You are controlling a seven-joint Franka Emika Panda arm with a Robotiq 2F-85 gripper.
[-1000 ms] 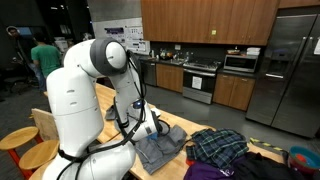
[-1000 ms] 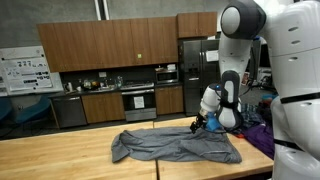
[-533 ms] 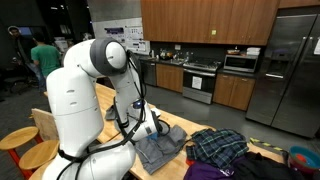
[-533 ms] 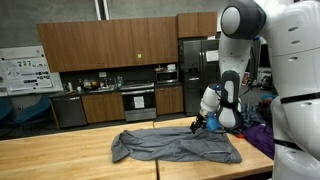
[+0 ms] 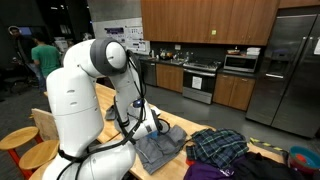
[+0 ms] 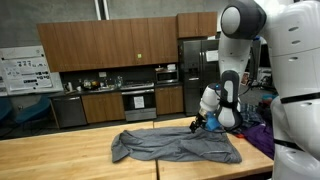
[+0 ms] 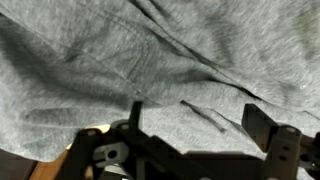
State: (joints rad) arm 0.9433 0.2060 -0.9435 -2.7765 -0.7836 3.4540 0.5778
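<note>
The wrist view shows the two fingers (image 7: 272, 135), which stand wide apart just over the creased grey garment (image 7: 150, 60); whether they touch it is hard to tell. In one exterior view the wrist hides them. There the single garment lies spread on the wooden tabletop (image 6: 60, 160), and in an exterior view one plaid cloth (image 5: 215, 147) lies heaped beside it.
</note>
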